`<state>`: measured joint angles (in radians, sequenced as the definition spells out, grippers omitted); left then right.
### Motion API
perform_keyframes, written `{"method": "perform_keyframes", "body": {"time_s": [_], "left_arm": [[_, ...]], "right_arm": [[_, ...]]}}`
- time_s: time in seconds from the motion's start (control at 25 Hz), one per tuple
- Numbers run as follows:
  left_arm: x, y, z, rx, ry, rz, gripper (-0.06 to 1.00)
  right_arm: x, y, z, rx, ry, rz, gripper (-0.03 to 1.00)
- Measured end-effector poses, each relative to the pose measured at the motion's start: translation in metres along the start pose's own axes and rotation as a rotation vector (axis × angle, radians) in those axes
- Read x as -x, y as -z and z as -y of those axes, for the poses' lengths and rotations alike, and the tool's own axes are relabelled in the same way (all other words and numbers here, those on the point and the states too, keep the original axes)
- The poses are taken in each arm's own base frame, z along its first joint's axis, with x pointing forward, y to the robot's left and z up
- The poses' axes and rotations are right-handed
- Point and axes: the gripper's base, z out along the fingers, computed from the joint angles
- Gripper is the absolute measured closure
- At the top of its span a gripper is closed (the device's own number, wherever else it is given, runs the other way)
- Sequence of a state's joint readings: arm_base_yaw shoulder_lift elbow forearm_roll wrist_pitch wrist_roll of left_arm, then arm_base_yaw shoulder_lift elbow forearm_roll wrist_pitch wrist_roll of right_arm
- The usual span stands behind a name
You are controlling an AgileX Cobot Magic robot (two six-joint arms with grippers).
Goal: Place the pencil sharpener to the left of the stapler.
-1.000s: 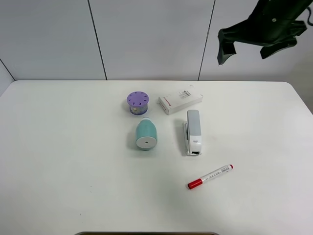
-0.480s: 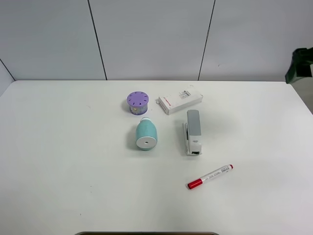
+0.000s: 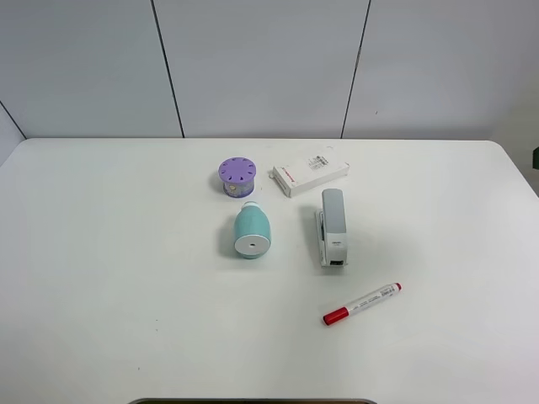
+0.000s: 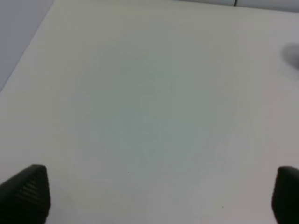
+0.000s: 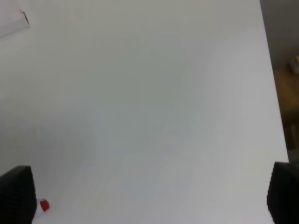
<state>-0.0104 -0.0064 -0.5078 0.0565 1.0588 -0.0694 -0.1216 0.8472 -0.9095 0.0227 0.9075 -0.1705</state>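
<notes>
The teal pencil sharpener [image 3: 251,232] lies on its side on the white table [image 3: 101,252], its flat white round face toward the front edge. The light-grey stapler [image 3: 332,227] lies lengthwise a short gap to its right. Neither arm reaches over the table in the high view; only a dark sliver of the right arm [image 3: 536,156] shows at the right border. In the left wrist view my left gripper [image 4: 155,196] is open over bare table, fingertips [image 4: 27,192] far apart. My right gripper [image 5: 149,193] is open too, with nothing between its fingers.
A purple cylinder with holes [image 3: 237,177] stands just behind the sharpener. A flat white box [image 3: 310,171] lies behind the stapler. A red-capped marker [image 3: 363,304] lies in front of the stapler; its red tail end shows in the right wrist view. The table's right edge [image 5: 273,93] is near.
The right arm has swung from high above the table's back right out past the right border. The things on the table have not moved.
</notes>
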Motion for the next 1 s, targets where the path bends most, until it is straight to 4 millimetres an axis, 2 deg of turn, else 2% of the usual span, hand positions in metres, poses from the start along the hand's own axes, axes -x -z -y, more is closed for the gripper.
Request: {"method": "perform_keyframes", "body": {"time_s": [0.2, 0.4, 0.52, 0.64, 0.8, 1.0], "left_arm": [[0.0, 0.0, 0.0, 0.0, 0.0, 0.0, -0.01], [0.0, 0.0, 0.0, 0.0, 0.0, 0.0, -0.01], [0.0, 0.0, 0.0, 0.0, 0.0, 0.0, -0.01], [0.0, 0.0, 0.0, 0.0, 0.0, 0.0, -0.01], [0.0, 0.0, 0.0, 0.0, 0.0, 0.0, -0.01], [0.0, 0.0, 0.0, 0.0, 0.0, 0.0, -0.01]], "right_arm": [[-0.016, 0.032, -0.011, 0.036, 0.086, 0.063, -0.02], [-0.03, 0.054, -0.012, 0.032, 0.082, 0.132, -0.02], [-0.047, 0.057, -0.014, 0.029, 0.08, 0.153, -0.02], [-0.067, 0.052, -0.018, 0.045, 0.084, 0.141, -0.02], [-0.088, 0.048, -0.026, 0.128, 0.142, 0.149, -0.02], [-0.106, 0.061, -0.028, 0.172, 0.16, 0.241, -0.02]]}}
